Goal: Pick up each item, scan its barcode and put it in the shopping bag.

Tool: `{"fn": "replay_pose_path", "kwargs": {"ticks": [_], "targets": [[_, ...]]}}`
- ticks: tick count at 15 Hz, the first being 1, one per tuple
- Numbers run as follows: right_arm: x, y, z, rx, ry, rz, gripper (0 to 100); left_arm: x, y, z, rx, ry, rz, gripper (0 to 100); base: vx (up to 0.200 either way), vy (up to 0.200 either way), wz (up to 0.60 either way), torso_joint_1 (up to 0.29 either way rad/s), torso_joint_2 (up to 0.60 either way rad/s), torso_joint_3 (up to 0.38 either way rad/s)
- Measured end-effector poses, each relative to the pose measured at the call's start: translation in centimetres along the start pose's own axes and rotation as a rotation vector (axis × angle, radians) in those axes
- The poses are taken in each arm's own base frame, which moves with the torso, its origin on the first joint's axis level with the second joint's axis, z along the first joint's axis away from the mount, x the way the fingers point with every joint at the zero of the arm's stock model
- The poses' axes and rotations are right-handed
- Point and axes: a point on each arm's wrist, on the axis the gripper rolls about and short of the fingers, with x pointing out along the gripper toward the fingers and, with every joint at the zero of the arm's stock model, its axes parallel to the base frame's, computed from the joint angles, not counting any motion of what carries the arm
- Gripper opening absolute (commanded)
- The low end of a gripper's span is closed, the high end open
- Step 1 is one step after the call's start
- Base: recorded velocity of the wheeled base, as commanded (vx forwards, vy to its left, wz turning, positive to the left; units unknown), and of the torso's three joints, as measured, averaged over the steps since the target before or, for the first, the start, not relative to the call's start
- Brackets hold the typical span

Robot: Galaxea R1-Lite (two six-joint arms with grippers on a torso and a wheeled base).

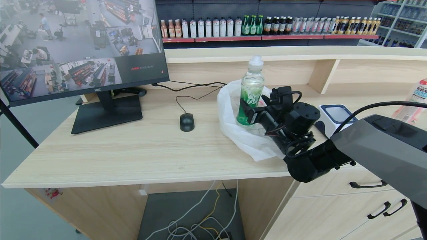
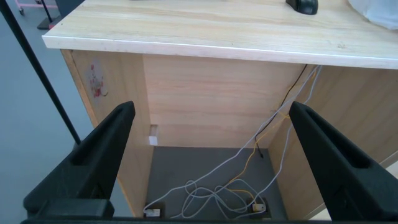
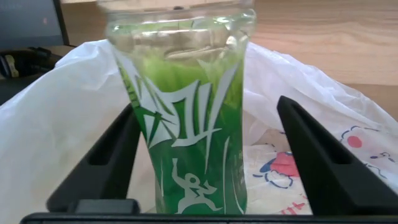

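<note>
A clear bottle (image 1: 251,96) with a green label and white cap stands upright in the mouth of the white shopping bag (image 1: 233,133) on the wooden counter (image 1: 133,150). My right gripper (image 1: 254,111) is at the bottle's lower half, one finger on each side. In the right wrist view the bottle (image 3: 186,124) sits between the spread fingers of the right gripper (image 3: 205,106), with a gap on one side and the bag (image 3: 56,124) behind it. My left gripper (image 2: 211,112) hangs open and empty, low in front of the counter's left end.
A monitor (image 1: 80,43) stands at the back left and a black mouse (image 1: 186,122) lies left of the bag. A white scanner (image 1: 337,115) sits right of the arm, with a pink package (image 1: 413,103) at the far right. Cables (image 2: 236,186) hang under the counter.
</note>
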Motion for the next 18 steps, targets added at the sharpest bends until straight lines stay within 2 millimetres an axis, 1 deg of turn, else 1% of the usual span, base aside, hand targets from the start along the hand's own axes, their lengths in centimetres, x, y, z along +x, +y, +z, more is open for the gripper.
{"fn": "replay_pose_path", "kwargs": {"ticks": [6, 9, 11, 12, 16, 17, 18], "targets": [[-0.5, 0.0, 0.7, 0.011, 0.0, 0.001, 100, 0.0, 0.0, 0.0, 0.0, 0.0, 0.0, 100, 0.0, 0.0, 0.0, 0.0, 0.0, 0.0], [-2.0, 0.3, 2.3, 0.013, 0.002, 0.011, 100, 0.0, 0.0, 0.0, 0.0, 0.0, 0.0, 100, 0.0, 0.0, 0.0, 0.0, 0.0, 0.0], [-3.9, 0.3, 3.4, 0.012, 0.012, 0.015, 100, 0.0, 0.0, 0.0, 0.0, 0.0, -0.001, 100, 0.0, 0.0, 0.0, 0.0, 0.0, 0.0], [-5.2, 0.4, 4.0, 0.012, 0.013, 0.019, 100, 0.0, 0.0, 0.0, 0.0, 0.0, 0.0, 100, 0.0, 0.0, 0.0, 0.0, 0.0, 0.0], [-11.0, 1.5, 5.1, 0.02, 0.075, 0.058, 100, 0.0, 0.0, 0.0, 0.001, 0.0, 0.0, 100, 0.0, 0.0, 0.0, 0.0, 0.0, 0.0], [-11.8, 1.8, 5.6, 0.023, 0.074, 0.072, 100, 0.0, 0.0, 0.0, 0.001, 0.0, 0.0, 100, 0.0, 0.0, 0.0, 0.0, 0.0, 0.0], [-12.1, 2.1, 6.4, 0.028, 0.049, 0.081, 100, 0.0, 0.0, 0.0, 0.0, 0.0, 0.0, 100, 0.0, 0.0, 0.0, 0.0, 0.0, 0.0]]}}
